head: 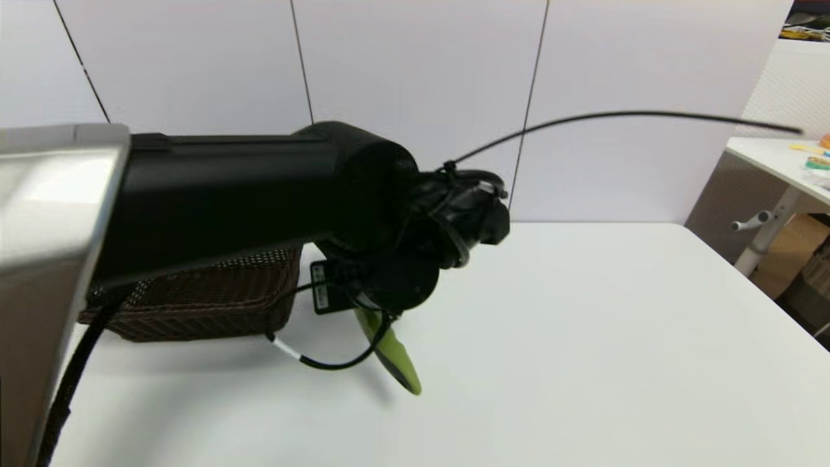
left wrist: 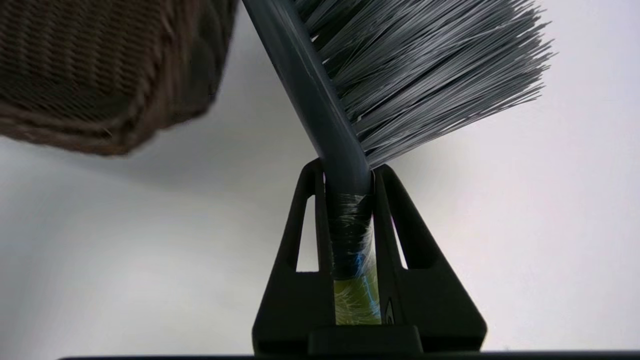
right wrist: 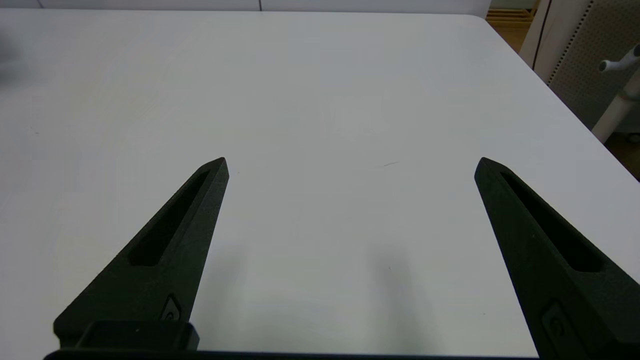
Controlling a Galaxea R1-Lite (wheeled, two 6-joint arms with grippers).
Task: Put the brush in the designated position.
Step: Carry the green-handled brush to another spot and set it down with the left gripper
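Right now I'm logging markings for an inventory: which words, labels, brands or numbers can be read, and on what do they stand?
None can be read.
Black tag with white print on the left arm's cable: too blurred.
Small embossed marks on the right gripper's black fingers: too small.

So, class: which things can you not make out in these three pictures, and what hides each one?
- Brush head: head view, hidden behind the left arm; only the green handle end shows.
- Basket inside: head view, covered by the arm; left wrist view, cut off by the edge.
- Left gripper in the head view: hidden by its own wrist.
- Right gripper: fingers open, but its place is outside the head view.
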